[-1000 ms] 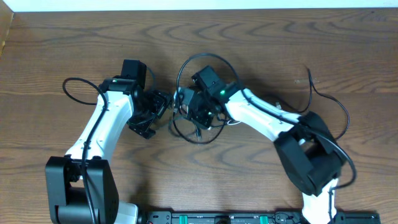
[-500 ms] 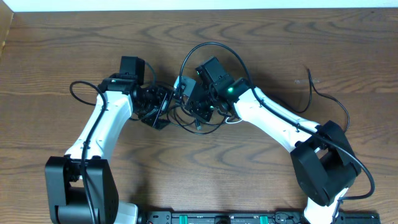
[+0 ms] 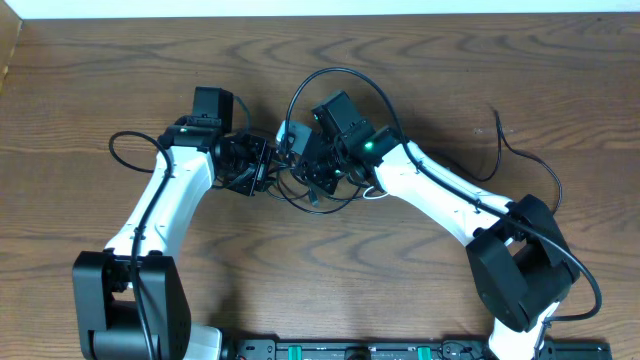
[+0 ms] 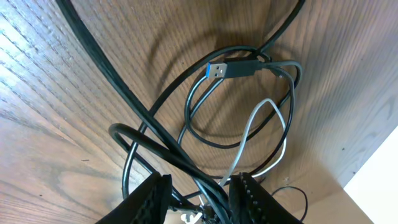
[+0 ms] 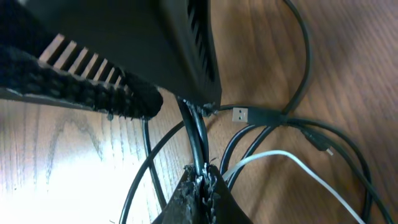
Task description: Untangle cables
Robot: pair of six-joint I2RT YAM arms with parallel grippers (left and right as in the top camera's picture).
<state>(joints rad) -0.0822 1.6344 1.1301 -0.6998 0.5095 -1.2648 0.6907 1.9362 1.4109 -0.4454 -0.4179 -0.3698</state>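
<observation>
A tangle of thin black cables (image 3: 340, 72) and one white cable (image 3: 372, 196) lies at mid-table between the two arms. My right gripper (image 5: 202, 186) is shut on a black cable (image 5: 194, 140) that runs up out of its tips. My left gripper (image 4: 202, 200) faces it from the left, jaws part-way apart, with two black cables (image 4: 186, 163) passing between its fingers (image 4: 155, 199). A gap shows beside the left finger. A blue-tipped USB plug (image 4: 219, 70) lies loose on the wood, and a plug (image 5: 240, 114) shows in the right wrist view.
Another thin black cord (image 3: 520, 155) trails over the table at the right. The left arm's own thicker cable (image 3: 125, 148) loops out to the left. The left gripper's body (image 5: 124, 50) fills the top of the right wrist view. A white strip (image 3: 320, 8) borders the table's far edge.
My left gripper has moved right, up against the right gripper, and its jaws have narrowed around the cables. The right gripper shifted slightly up with its cable, then held still.
</observation>
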